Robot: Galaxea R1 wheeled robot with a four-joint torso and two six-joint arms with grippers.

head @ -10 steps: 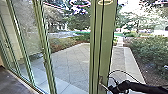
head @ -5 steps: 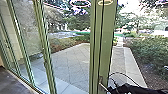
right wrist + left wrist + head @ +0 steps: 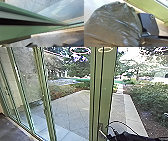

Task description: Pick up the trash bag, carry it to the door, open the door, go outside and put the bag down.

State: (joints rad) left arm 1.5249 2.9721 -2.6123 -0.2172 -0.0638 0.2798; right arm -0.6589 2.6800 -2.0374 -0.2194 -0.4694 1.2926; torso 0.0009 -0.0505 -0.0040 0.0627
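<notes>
A poor angle risked the right gripper [image 3: 110,137] slipping at the door [image 3: 106,97], or the door snagging the bag [image 3: 115,25]; whether either gripper was closed, I couldn't tell.

The robot's black right arm [image 3: 132,137] reaches in from the lower right corner of the head view, lying low and nearly level along the bottom edge, a thin cable [image 3: 117,121] arching above it. The right gripper [image 3: 110,136], blurred, points toward the frame's center. A dark plate [image 3: 149,24] and jointed bar [image 3: 156,39] show at the left wrist.
</notes>
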